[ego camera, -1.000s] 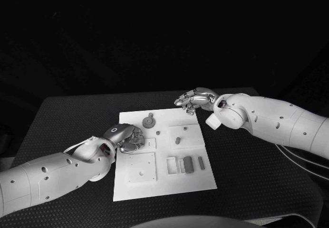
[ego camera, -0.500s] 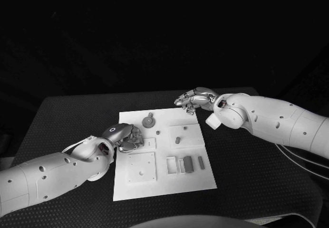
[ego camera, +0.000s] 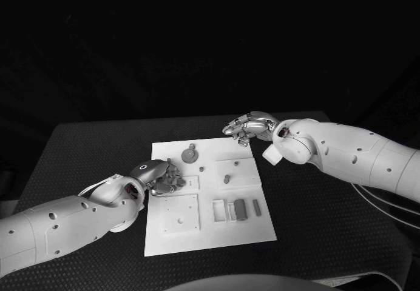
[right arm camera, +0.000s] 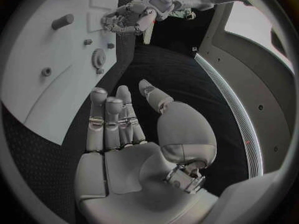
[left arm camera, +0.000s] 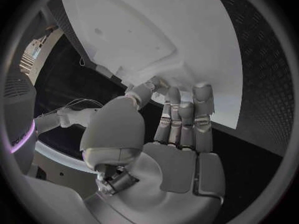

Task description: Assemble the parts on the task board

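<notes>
The left robot hand (ego camera: pixel 160 177), fingers partly closed, most likely on an object, hovers at the task board (ego camera: pixel 206 239) left edge; it should descend slowly, squarely.

The right robot hand (ego camera: pixel 247 128) rests open, upper centre.

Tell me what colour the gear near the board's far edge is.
Grey. The gear stands out darker against the white task board, best seen in the head view.
</notes>
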You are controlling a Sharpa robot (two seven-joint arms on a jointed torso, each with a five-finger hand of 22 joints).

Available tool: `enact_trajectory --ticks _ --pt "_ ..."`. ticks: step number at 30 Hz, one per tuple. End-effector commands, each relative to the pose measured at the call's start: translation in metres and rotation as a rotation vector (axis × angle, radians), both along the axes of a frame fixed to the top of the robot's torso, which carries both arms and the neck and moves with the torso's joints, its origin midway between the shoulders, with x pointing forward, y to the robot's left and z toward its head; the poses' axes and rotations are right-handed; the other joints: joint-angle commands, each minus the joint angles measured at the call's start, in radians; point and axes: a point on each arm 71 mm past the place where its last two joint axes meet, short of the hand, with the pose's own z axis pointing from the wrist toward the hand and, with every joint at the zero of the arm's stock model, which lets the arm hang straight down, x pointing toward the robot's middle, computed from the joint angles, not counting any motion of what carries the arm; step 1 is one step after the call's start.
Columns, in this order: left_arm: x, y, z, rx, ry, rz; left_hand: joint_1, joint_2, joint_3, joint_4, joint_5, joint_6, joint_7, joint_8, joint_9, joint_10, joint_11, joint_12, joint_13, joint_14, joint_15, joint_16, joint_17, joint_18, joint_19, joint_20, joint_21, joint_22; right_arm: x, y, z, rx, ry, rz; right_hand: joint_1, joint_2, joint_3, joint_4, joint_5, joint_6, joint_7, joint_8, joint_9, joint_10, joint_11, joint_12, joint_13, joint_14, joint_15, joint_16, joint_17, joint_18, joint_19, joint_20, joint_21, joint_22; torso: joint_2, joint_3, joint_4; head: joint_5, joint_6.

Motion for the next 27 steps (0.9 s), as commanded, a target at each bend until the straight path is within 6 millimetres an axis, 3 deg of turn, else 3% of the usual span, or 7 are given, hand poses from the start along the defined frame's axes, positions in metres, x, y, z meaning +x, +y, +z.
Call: enact_trajectory --ticks 1,16,27 --pt "-0.003 -0.001 -0.005 0.010 0.039 -0.010 0.020 0.034 0.015 0.019 0.003 -0.003 0.008 0.002 0.001 -0.004 0.005 0.005 -0.001 0.003 0.003 0.004 0.001 0.095 -0.005 -0.001 0.005 0.021 -0.001 0.001 0.000 0.006 -0.004 0.011 -0.014 0.000 0.000 0.007 0.004 -0.002 0.007 -0.006 -0.001 -0.004 0.006 0.007 -0.001 -0.005 0.000 -0.004 -0.001 0.020 0.001 -0.003 -0.007 0.015 0.000 0.0000 -0.0004 0.000 0.001" --pt "-0.002 0.003 0.005 -0.017 0.018 -0.006 0.023 0.043 0.017 0.015 0.003 -0.004 0.009 0.000 0.000 -0.004 0.006 0.007 0.000 0.004 0.003 0.006 0.002 0.097 -0.004 0.000 0.007 0.021 -0.001 0.001 0.000 0.005 -0.004 0.011 -0.013 -0.001 0.001 0.007 0.004 -0.003 0.007 -0.006 -0.001 -0.004 0.006 0.007 -0.002 -0.005 0.000 -0.004 -0.001 0.020 0.001 -0.003 -0.007 0.015 0.000 0.0004 0.0004 0.001 0.003" --pt "0.006 -0.002 0.026 0.070 0.039 -0.041 0.012 0.018 0.009 0.016 0.003 -0.004 0.010 -0.002 0.000 -0.008 0.008 0.007 -0.001 0.003 0.005 0.006 0.001 0.098 -0.006 0.003 0.008 0.021 -0.001 0.003 0.000 0.006 -0.002 0.013 -0.014 -0.001 0.001 0.008 0.004 -0.003 0.007 -0.006 -0.002 -0.004 0.006 0.007 -0.002 -0.005 0.000 -0.004 -0.001 0.020 0.001 -0.003 -0.007 0.015 0.000 0.0003 -0.0002 0.007 0.005"
